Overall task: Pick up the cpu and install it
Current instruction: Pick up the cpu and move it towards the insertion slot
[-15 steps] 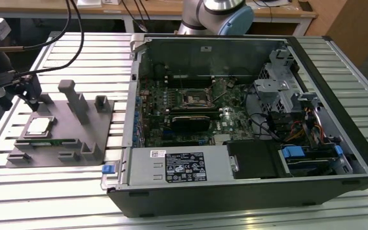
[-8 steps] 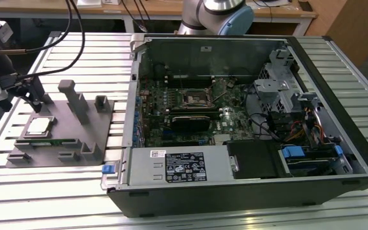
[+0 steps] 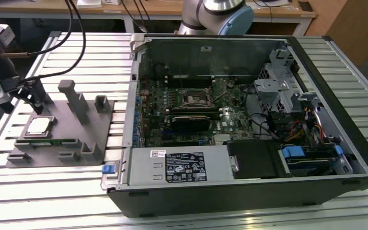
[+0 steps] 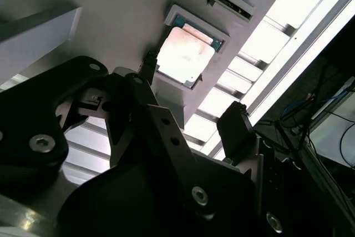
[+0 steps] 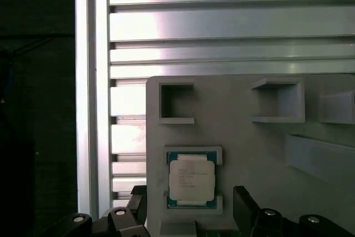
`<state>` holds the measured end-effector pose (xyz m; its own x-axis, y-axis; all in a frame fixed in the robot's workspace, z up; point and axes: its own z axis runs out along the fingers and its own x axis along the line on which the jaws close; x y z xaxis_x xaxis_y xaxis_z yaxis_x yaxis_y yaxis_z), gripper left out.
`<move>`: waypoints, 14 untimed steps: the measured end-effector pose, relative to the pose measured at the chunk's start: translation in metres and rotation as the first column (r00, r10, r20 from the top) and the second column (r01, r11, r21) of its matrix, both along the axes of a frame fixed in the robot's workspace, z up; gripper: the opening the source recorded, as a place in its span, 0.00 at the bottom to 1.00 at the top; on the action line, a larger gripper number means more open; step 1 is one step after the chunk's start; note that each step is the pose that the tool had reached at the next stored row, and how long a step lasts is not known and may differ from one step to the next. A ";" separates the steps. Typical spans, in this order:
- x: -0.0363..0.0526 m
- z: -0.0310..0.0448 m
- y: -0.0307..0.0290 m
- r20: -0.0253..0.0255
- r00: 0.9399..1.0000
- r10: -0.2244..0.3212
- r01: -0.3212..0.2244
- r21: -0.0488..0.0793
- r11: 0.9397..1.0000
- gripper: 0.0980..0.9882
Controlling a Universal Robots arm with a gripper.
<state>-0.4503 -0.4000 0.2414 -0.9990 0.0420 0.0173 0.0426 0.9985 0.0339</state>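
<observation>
The cpu (image 3: 38, 127) lies flat in a square recess of the grey holder tray (image 3: 65, 125), at the exterior view's left. Its pale silver top faces up, with a thin green rim, in both wrist views (image 4: 186, 54) (image 5: 191, 178). My gripper (image 3: 34, 103) hangs just above the tray beside the cpu, open and holding nothing. Its dark fingers (image 5: 244, 206) hang above the tray near the cpu's recess without touching the chip. In the second wrist view the gripper (image 4: 191, 98) is just short of the cpu. The black socket frame (image 3: 193, 98) sits on the motherboard inside the open case.
The open computer case (image 3: 248, 120) lies on its side on the slatted aluminium table (image 3: 43, 191). Grey upright posts (image 3: 75, 100) rise from the tray close to the gripper. A green memory stick (image 3: 50, 142) lies in a tray slot. Cables hang at the far left.
</observation>
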 end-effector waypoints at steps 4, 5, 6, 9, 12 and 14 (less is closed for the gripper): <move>0.0000 -0.0028 0.0000 0.000 1.000 0.000 0.000 0.000 1.000 0.70; 0.0000 -0.0034 0.0000 0.000 1.000 0.000 0.000 0.000 1.000 0.70; 0.0000 -0.0040 0.0000 0.000 1.000 0.000 0.000 0.000 1.000 0.70; 0.0000 -0.0058 0.0000 0.000 1.000 0.000 0.000 0.000 1.000 0.70; 0.0000 -0.0075 0.0000 0.000 1.000 0.000 0.000 0.000 1.000 0.70; 0.0000 -0.0106 0.0000 0.000 1.000 0.000 0.000 0.000 1.000 0.70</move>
